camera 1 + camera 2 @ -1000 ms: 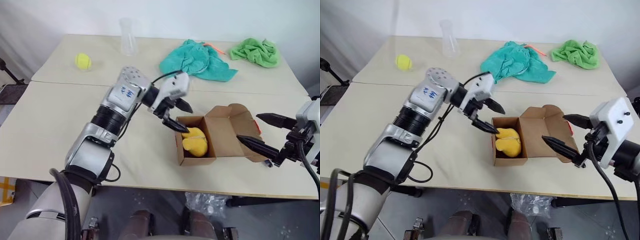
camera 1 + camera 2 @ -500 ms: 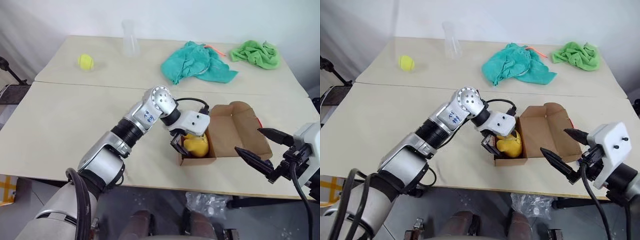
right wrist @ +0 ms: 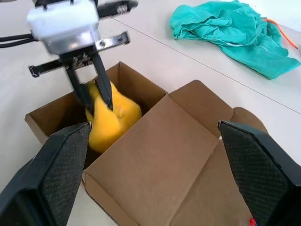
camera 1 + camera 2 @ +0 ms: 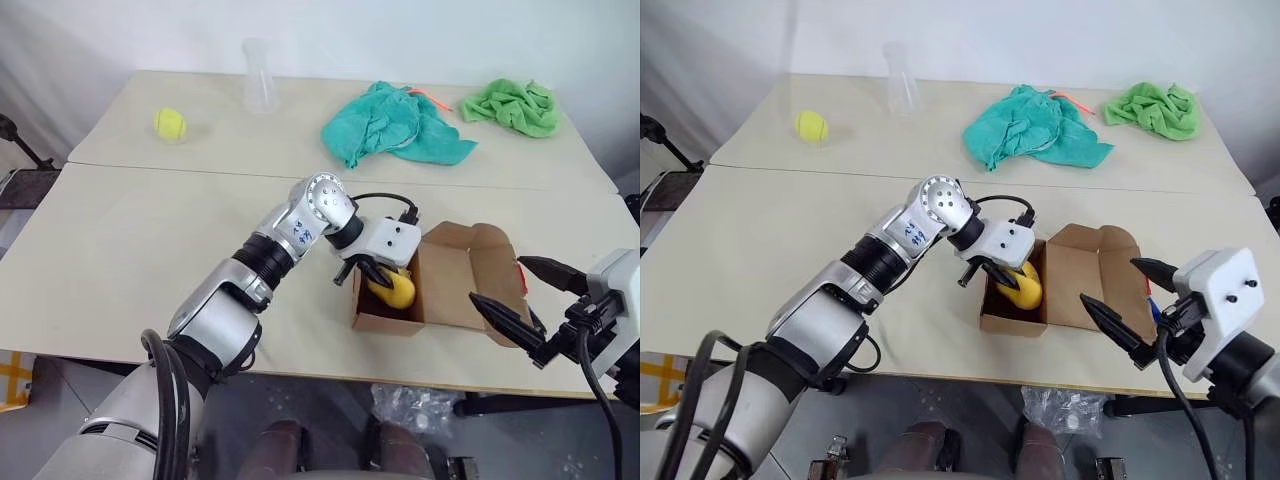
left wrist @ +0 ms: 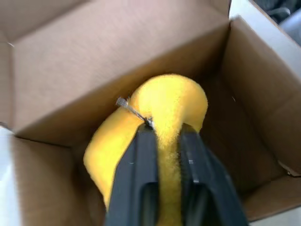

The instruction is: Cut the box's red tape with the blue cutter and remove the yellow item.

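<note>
From the head views, the box (image 4: pixel 430 290) lies open on the table (image 4: pixel 120 240) near its front edge, flaps spread, so the tape looks already cut; a scrap of red (image 4: pixel 519 266) peeks past the far flap. The yellow item (image 4: pixel 393 289) sits inside the box, and the left gripper (image 4: pixel 377 276) reaches down into it, its fingers pinched on the lump. The right gripper (image 4: pixel 520 295) hangs just beside the box's right flap, jaws spread wide and empty. I cannot tell where the cutter is. Far back lie a tennis ball (image 4: pixel 169 123), a clear cup (image 4: pixel 258 74), a teal cloth (image 4: pixel 395 123) and a green cloth (image 4: pixel 510 104).

In the left wrist view, the two black fingers (image 5: pixel 141 179) squeeze a ridge of the yellow item (image 5: pixel 174 103), which rests low against the box wall (image 5: pixel 94 61).

In the right wrist view, the left gripper (image 3: pixel 94 96) bites the yellow item (image 3: pixel 115 117) inside the box (image 3: pixel 160 155), and the right fingers (image 3: pixel 51 174) stand far apart.

My judgement: cutting is done, the grasp is made; lifting the item clear of the box remains.
</note>
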Controlling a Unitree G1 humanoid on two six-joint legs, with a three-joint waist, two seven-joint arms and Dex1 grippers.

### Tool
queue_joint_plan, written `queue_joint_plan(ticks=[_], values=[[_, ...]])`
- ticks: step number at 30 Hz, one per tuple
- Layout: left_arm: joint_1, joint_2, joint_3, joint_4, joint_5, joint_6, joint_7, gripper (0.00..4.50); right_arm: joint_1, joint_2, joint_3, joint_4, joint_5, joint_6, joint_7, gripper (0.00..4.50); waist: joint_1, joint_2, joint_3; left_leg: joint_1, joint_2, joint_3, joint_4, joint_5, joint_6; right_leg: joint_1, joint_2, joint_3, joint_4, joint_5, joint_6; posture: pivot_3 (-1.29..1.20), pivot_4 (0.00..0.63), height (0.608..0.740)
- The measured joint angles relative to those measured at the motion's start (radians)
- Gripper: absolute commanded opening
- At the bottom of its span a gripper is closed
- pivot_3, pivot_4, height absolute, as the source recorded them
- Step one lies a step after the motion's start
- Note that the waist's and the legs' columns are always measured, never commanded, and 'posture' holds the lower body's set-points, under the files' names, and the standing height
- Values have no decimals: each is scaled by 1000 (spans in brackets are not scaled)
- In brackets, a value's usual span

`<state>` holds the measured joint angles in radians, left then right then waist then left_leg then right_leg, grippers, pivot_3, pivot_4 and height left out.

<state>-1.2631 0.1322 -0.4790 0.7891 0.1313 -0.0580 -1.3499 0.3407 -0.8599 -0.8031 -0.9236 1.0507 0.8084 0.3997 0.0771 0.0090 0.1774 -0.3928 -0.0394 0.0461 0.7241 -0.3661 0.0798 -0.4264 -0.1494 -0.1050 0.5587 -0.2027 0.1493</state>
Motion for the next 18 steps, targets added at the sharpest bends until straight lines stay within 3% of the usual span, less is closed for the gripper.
queue_joint_plan(ticks=[10, 18], values=[[-85, 33, 198, -75, -150, 261, -17, 6, 3, -41, -30, 67, -37, -28, 118, 4500, -2, 0, 0, -1, -1, 1, 0, 0, 1, -1, 0, 0, 0, 0, 0, 0, 150, 740], [-87, 113, 352, -107, -225, 445, 178, 6, -62, -89, -36, 159, -77, -74, 243, 4500, -9, 0, 0, 0, -1, 2, 0, 0, 0, -1, 1, 0, 1, 0, 1, 0, 150, 740]])
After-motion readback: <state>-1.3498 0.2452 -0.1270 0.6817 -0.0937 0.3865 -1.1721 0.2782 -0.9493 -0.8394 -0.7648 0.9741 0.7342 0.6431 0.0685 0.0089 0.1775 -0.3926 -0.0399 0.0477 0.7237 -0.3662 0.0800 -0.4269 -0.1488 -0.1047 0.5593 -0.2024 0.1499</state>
